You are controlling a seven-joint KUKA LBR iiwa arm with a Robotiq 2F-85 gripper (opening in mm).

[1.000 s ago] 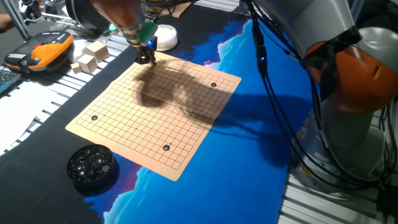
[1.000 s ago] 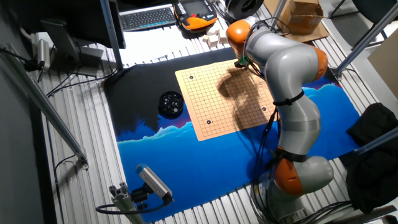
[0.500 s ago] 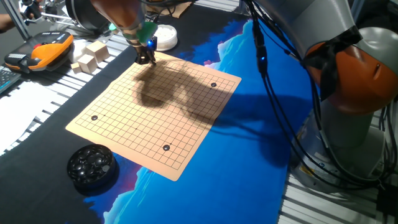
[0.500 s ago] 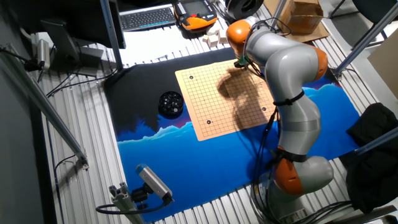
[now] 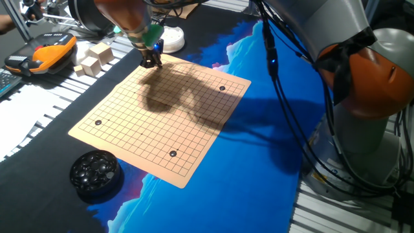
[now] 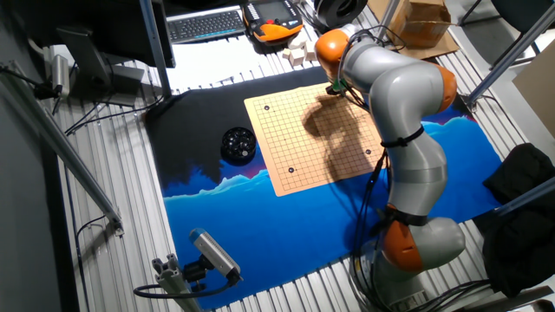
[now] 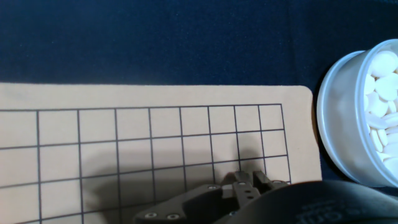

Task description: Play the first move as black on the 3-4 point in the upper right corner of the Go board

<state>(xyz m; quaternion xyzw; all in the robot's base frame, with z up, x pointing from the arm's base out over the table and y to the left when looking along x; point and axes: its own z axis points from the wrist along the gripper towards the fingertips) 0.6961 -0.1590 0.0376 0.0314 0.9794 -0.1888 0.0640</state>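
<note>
The tan Go board [image 5: 162, 116] lies on the dark mat and also shows as Go board [image 6: 316, 139] and Go board [image 7: 124, 137]. My gripper [image 5: 152, 62] is low over the board's far corner beside the white bowl, also seen as gripper [image 6: 334, 89]. In the hand view the fingertips [image 7: 241, 180] sit close together over the grid near that corner. No black stone shows between them; whatever lies under the tips is hidden. Three black stones rest on the board: [image 5: 98, 122], [image 5: 173, 153], [image 5: 222, 88].
A black bowl of black stones [image 5: 96, 172] stands off the board's near-left edge. A white bowl of white stones [image 7: 367, 118] sits just beyond the corner under the gripper. Wooden blocks [image 5: 96, 57] and an orange-black device [image 5: 45, 52] lie at the far left.
</note>
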